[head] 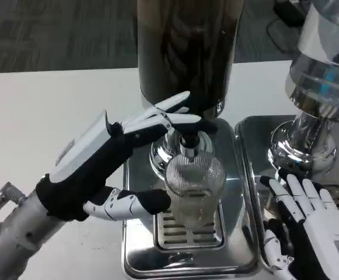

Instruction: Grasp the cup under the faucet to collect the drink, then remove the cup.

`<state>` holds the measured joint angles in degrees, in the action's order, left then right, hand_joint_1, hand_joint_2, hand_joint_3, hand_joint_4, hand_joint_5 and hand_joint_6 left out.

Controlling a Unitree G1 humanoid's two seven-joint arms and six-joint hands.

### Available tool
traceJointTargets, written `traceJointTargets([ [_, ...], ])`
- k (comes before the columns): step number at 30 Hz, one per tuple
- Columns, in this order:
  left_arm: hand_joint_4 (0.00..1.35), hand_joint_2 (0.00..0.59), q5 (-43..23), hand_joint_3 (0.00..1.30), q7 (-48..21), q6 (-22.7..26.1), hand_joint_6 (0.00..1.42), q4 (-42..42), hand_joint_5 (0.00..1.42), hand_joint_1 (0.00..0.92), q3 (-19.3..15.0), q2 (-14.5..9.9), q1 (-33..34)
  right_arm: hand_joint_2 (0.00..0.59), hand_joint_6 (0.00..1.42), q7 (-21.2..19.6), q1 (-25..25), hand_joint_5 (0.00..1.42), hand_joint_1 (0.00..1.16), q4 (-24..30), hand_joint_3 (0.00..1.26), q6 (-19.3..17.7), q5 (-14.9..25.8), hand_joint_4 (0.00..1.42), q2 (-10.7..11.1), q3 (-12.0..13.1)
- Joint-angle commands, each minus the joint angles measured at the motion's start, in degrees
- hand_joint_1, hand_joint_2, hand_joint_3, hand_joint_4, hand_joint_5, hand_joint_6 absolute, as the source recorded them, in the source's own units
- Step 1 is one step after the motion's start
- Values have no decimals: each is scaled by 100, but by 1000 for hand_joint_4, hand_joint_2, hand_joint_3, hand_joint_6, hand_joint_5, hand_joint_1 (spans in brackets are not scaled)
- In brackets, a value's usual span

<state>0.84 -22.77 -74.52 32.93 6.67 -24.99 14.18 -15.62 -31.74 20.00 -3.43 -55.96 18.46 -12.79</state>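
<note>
Cup: one, under faucet; two hands, fingers apart, holding nothing

The dark dispenser is cut off at twelve o'clock, the right hand at five o'clock, and the left hand hides the faucet lever.

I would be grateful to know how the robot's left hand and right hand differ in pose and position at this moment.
The left hand reaches toward the dispenser, its long fingers by the faucet and its thumb beside the ribbed cup; the right hand lies apart from both, over the neighbouring tray. The left hand shows edge-on; the right shows its white back, fingers spread flat. Both have white and black fingers, and neither grips anything.
</note>
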Motion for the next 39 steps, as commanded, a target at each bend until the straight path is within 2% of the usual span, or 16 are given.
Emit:
traceJointTargets([
  [1, 104, 174, 741, 342, -2, -431, 255, -180, 346, 0, -113, -91, 48, 580, 0, -77, -13, 0, 0, -42, 105, 23, -35, 0, -20, -20],
  [14, 82, 204, 1876, 327, 602, -656, 229, -516, 314, 0, -213, -200, 111, 580, 0, -97, -8, 0, 0, -70, 105, 42, -4, 0, -72, -27],
  [33, 62, 244, 2293, 312, 816, -442, 209, -725, 296, 0, 286, -642, 347, 580, 0, -204, 57, 0, 0, -197, 105, 66, 45, 0, -162, -49],
  [36, 61, 246, 2312, 312, 866, -432, 209, -731, 296, 0, 298, -649, 354, 580, 0, -184, 12, 0, 0, -188, 105, 84, 307, 0, -267, 40],
  [39, 61, 246, 2326, 312, 920, -412, 209, -739, 296, 0, 310, -654, 346, 558, 0, -121, -23, 0, 13, -202, 88, -49, 1035, 0, -425, 231],
])
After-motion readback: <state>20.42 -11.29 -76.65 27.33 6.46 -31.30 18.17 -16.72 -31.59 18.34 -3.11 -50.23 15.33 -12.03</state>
